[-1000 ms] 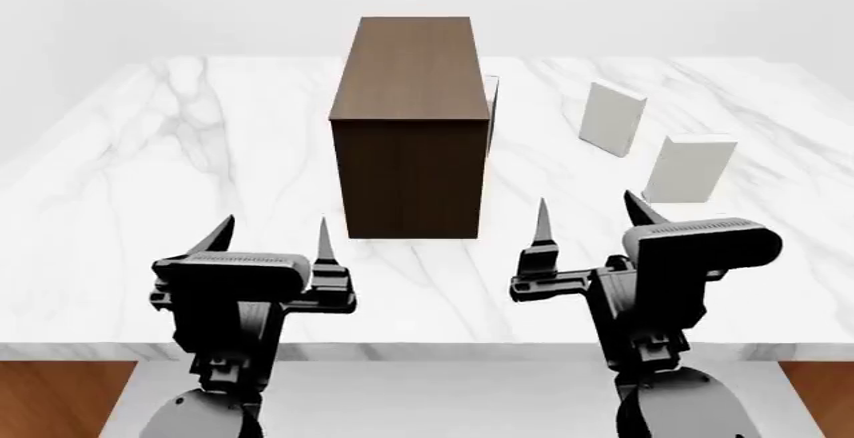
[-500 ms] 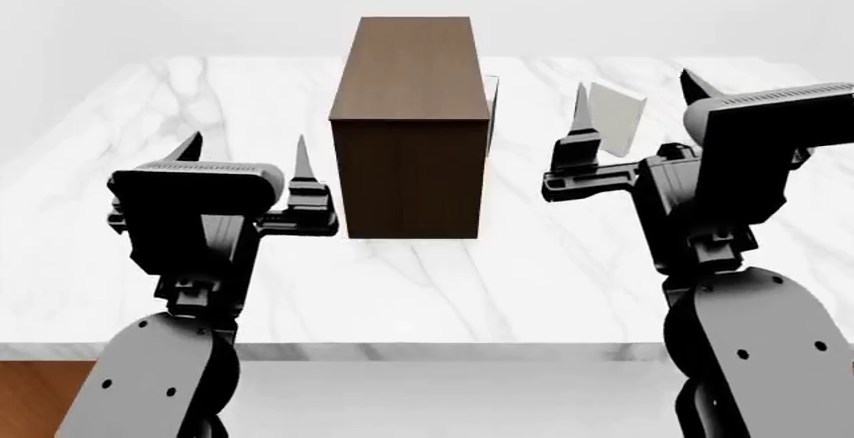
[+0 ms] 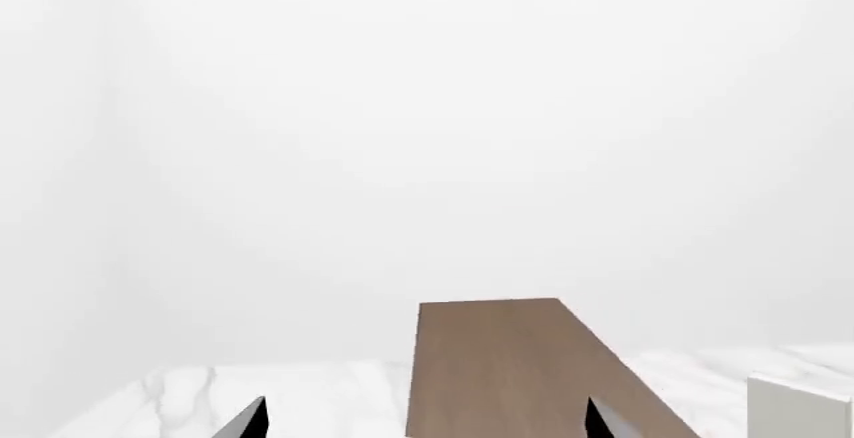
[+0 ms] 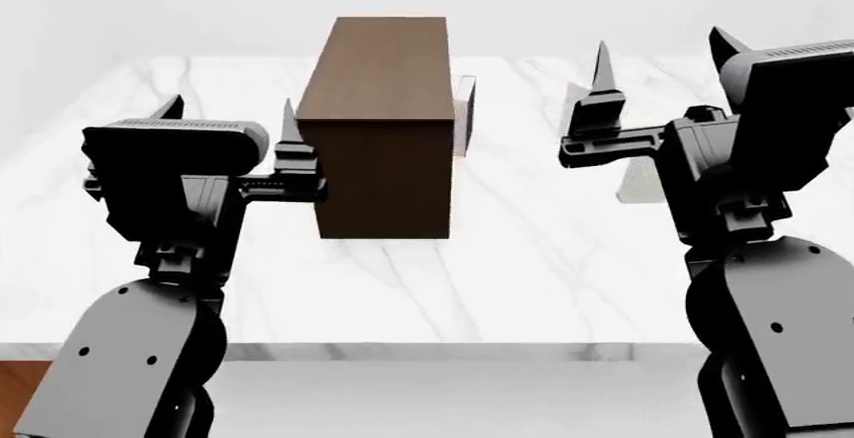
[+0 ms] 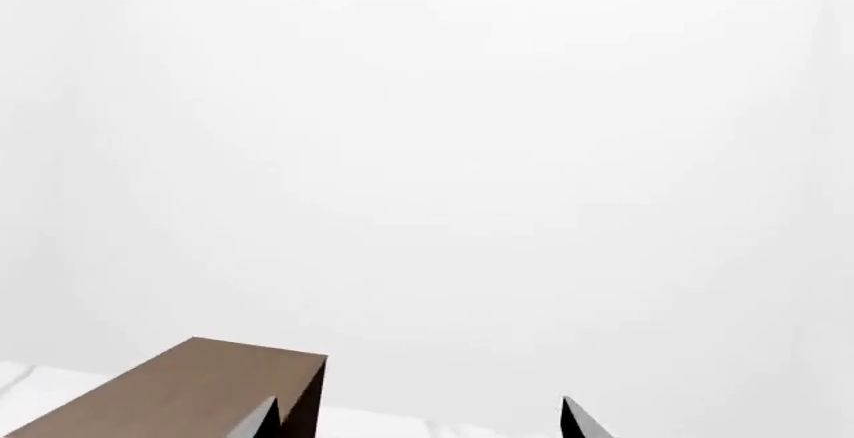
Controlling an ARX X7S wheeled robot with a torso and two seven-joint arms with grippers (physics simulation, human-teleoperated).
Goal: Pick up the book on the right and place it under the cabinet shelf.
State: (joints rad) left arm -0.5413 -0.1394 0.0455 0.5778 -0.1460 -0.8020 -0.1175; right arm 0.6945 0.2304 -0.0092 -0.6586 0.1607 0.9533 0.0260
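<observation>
Both claws spread and empty, left claw [image 4: 227, 123] mid-left, right claw [image 4: 661, 58] upper right, flanking the cabinet shelf [image 4: 380, 128] on the table [image 4: 534, 248].

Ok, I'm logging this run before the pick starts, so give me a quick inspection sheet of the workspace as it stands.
Surface: white marble table, bare in front of the cabinet.
Job's things: cabinet shelf stands upright mid-table. The book on the right is mostly hidden behind the right arm; only a pale sliver shows.
Clutter: a slim book leans against or close beside the cabinet's right side; contact cannot be told. A third book is partly visible in the head view; a pale book corner shows in the left wrist view.
Grippers: left gripper and right gripper both raised, open, holding nothing.
Cables: nothing seen.
Surroundings: plain white walls; wooden floor at the near left.
</observation>
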